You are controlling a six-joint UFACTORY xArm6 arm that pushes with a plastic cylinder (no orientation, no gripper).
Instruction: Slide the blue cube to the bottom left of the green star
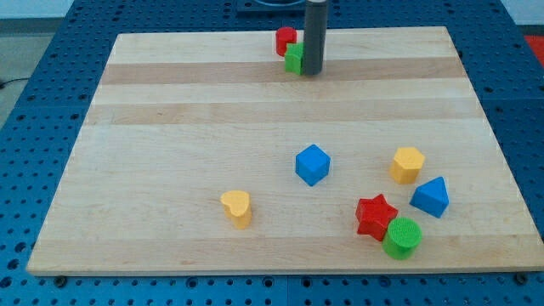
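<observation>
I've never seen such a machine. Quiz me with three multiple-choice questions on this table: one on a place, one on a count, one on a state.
1. Where is my tip? A beside the green block at the view's top; B at the view's bottom; C off the board.
2. How many blue blocks? A one; B two; C three.
3. The blue cube is: A standing alone; B stacked on another block; C against my tip.
Answers: 1 A, the rod ends right by that block. 2 B, the cube and a blue triangular block. 3 A, nothing touches it.
</observation>
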